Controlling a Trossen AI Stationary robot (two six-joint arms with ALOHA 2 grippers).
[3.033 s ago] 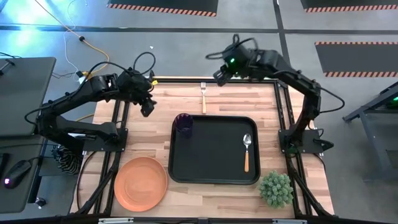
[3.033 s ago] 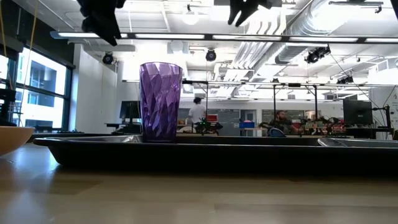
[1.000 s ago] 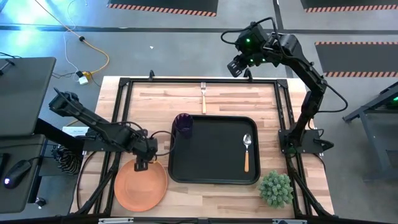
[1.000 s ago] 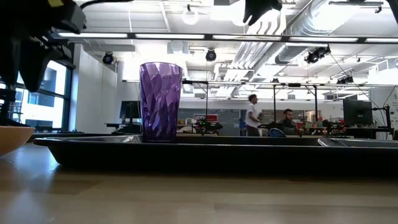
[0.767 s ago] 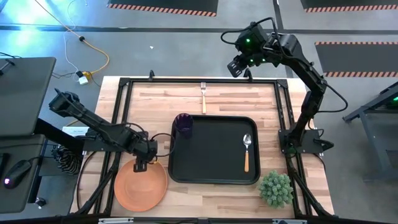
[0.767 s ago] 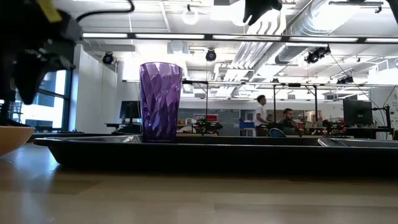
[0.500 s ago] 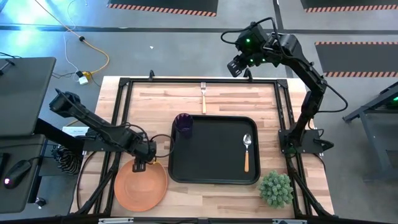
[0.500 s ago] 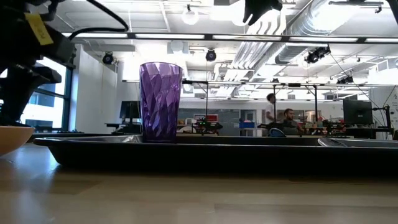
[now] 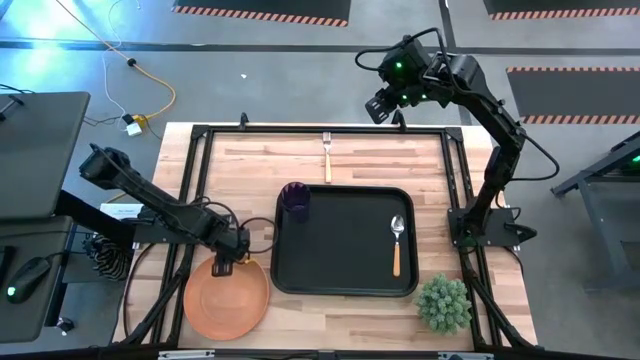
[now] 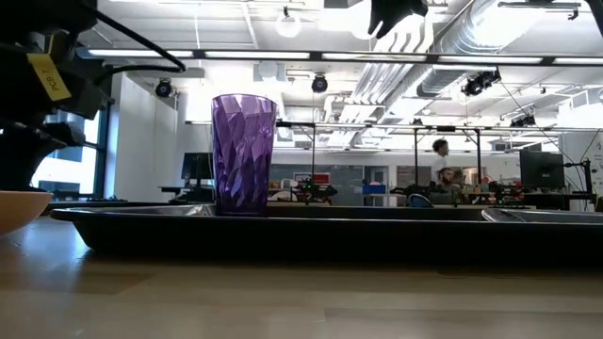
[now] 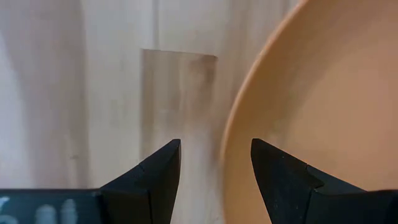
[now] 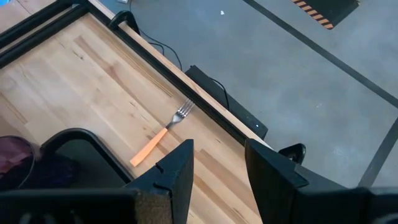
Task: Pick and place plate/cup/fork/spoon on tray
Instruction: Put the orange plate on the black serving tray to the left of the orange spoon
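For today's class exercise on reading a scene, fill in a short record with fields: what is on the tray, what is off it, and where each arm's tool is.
on tray: the translucent purple plastic cup and the orange-handled silver spoon lie on the large black rectangular tray
off tray: the round orange-terracotta plate; the slim orange-handled fork
left tool: open, straddling the plate's rim
right tool: open, raised beyond the table's far edge

The plate (image 10: pixel 19 209) is cut off at the low view's edge; the left arm covers part of its rim.
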